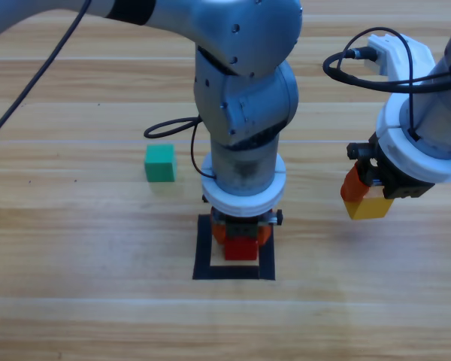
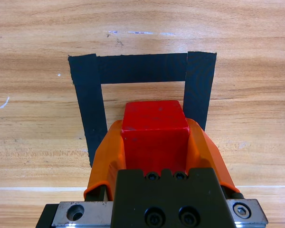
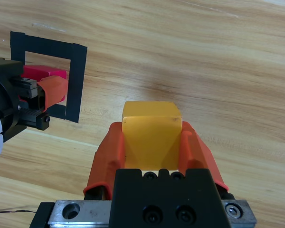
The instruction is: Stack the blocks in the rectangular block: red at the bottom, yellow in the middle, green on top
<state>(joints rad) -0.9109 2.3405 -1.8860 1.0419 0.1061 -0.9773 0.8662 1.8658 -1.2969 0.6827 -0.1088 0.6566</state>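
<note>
Red cube (image 2: 155, 128) clamped over tape outline (image 2: 85, 95) — yellow cube (image 3: 151, 128) held aloft.

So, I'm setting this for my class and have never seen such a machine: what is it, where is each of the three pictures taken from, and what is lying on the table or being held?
These are two grey robot arms at a wooden table. One picture looks down from above; the other two come from cameras on each arm's wrist, looking along its orange jaws. The left gripper is shut on the small red cube, inside the flat black tape outline. The right gripper is shut on the small yellow cube, off to the outline's right, seemingly above the wood. The small teal-green cube sits alone on the table, left of the outline.
</note>
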